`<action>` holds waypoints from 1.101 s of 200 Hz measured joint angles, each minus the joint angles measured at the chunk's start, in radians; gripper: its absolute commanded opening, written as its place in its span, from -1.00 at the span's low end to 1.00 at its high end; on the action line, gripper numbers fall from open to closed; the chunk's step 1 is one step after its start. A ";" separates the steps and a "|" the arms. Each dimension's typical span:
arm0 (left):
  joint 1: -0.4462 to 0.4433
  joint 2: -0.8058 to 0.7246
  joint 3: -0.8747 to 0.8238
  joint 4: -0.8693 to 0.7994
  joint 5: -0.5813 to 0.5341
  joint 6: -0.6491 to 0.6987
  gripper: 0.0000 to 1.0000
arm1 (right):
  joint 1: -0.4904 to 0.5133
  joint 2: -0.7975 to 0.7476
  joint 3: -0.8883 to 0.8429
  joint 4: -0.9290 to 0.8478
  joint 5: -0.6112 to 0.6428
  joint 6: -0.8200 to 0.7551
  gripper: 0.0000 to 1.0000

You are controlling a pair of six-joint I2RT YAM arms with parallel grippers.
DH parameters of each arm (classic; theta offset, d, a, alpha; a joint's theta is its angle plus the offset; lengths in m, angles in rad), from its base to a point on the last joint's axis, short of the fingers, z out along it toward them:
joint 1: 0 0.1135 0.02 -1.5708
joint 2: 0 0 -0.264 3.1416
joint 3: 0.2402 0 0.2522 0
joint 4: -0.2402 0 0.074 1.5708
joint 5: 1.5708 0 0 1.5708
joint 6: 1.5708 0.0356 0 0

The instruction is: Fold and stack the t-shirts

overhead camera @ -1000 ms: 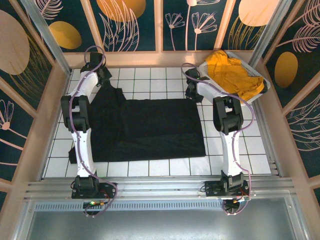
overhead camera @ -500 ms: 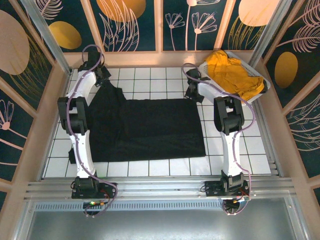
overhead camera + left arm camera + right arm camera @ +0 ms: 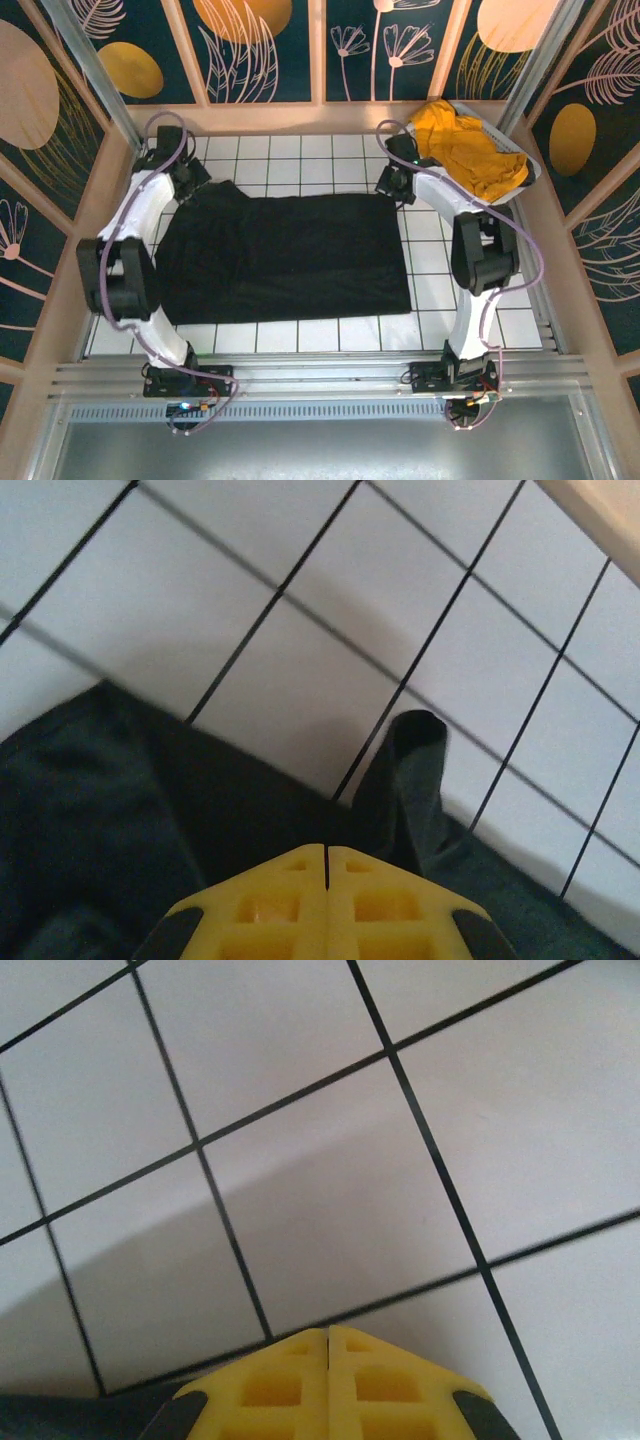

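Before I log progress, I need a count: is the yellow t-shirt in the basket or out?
In: the yellow t-shirt lies crumpled inside the white basket at the table's far right corner.

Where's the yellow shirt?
In the top view, the yellow shirt lies crumpled in the white basket at the table's far right corner, right of the black shirt.

The left arm [image 3: 140, 205] and the right arm [image 3: 440, 192] look alike: white shells between black joint blocks. A thin purple cable [image 3: 165, 116] runs along each arm in loose loops. The bases [image 3: 178, 380] are black, with small wires. The left hand [image 3: 327, 852] and the right hand [image 3: 328, 1332] have bright yellow fingers [image 3: 270, 905] with square hollows and black side pieces.
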 measured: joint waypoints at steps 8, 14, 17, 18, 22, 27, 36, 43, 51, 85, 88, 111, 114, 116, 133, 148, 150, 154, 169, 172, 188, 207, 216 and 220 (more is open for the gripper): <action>0.000 -0.072 -0.062 -0.016 -0.020 -0.015 -1.00 | 0.000 -0.035 -0.039 0.006 -0.011 -0.002 -1.00; 0.000 -0.113 -0.095 -0.019 -0.032 -0.027 -1.00 | 0.000 -0.056 -0.066 0.009 -0.019 -0.003 -1.00; 0.000 -0.144 -0.119 -0.027 -0.042 -0.035 -1.00 | 0.000 -0.069 -0.083 0.009 -0.023 -0.003 -1.00; 0.000 -0.151 -0.125 -0.029 -0.045 -0.038 -1.00 | 0.000 -0.073 -0.087 0.009 -0.023 -0.003 -1.00; 0.000 -0.182 -0.151 -0.030 -0.055 -0.048 -1.00 | 0.000 -0.086 -0.107 0.011 -0.028 -0.003 -1.00; 0.000 -0.214 -0.176 -0.033 -0.066 -0.062 -1.00 | 0.000 -0.103 -0.133 0.014 -0.033 -0.003 -1.00; 0.000 -0.308 -0.253 -0.043 -0.092 -0.092 -1.00 | 0.000 -0.131 -0.182 0.014 -0.044 -0.003 -1.00; 0.000 -0.357 -0.293 -0.053 -0.107 -0.111 -1.00 | -0.001 -0.149 -0.217 0.014 -0.050 -0.004 -1.00; 0.000 -0.424 -0.343 -0.080 -0.131 -0.139 -1.00 | -0.003 -0.167 -0.257 0.012 -0.056 -0.003 -1.00; 0.000 -0.599 -0.491 -0.144 -0.203 -0.224 -1.00 | -0.022 -0.201 -0.372 0.010 -0.092 -0.008 -1.00; 0.000 -0.607 -0.500 -0.150 -0.208 -0.231 -1.00 | -0.023 -0.201 -0.377 0.010 -0.095 -0.008 -1.00; 0.000 -0.652 -0.576 -0.183 -0.233 -0.294 -1.00 | -0.043 -0.201 -0.414 0.006 -0.123 -0.011 -1.00; 0.000 -0.657 -0.584 -0.188 -0.236 -0.303 -1.00 | -0.045 -0.201 -0.415 0.005 -0.126 -0.011 -1.00; 0.000 -0.659 -0.590 -0.191 -0.238 -0.312 -1.00 | -0.048 -0.201 -0.416 0.005 -0.127 -0.011 -1.00; 0.000 -0.697 -0.629 -0.217 -0.252 -0.360 -1.00 | -0.057 -0.201 -0.417 0.006 -0.134 -0.011 -1.00; 0.000 -0.724 -0.639 -0.236 -0.261 -0.393 -1.00 | -0.059 -0.201 -0.417 0.005 -0.137 -0.011 -1.00; 0.000 -0.726 -0.639 -0.237 -0.261 -0.394 -1.00 | -0.059 -0.201 -0.417 0.005 -0.137 -0.011 -1.00; 0.000 -0.731 -0.639 -0.239 -0.263 -0.403 -1.00 | -0.059 -0.201 -0.417 0.005 -0.137 -0.011 -1.00; 0.000 -0.745 -0.638 -0.246 -0.273 -0.426 -1.00 | -0.059 -0.201 -0.417 -0.002 -0.137 -0.015 -1.00; 0.000 -0.746 -0.638 -0.247 -0.276 -0.430 -1.00 | -0.059 -0.202 -0.417 -0.004 -0.137 -0.016 -1.00; 0.000 -0.758 -0.638 -0.262 -0.292 -0.449 -1.00 | -0.057 -0.214 -0.417 -0.021 -0.137 -0.027 -1.00; 0.000 -0.762 -0.638 -0.281 -0.310 -0.473 -1.00 | -0.052 -0.237 -0.417 -0.041 -0.138 -0.031 -1.00; 0.000 -0.762 -0.639 -0.291 -0.315 -0.484 -1.00 | -0.047 -0.251 -0.417 -0.053 -0.141 -0.031 -1.00; 0.000 -0.762 -0.640 -0.294 -0.316 -0.489 -1.00 | -0.045 -0.257 -0.418 -0.056 -0.142 -0.031 -1.00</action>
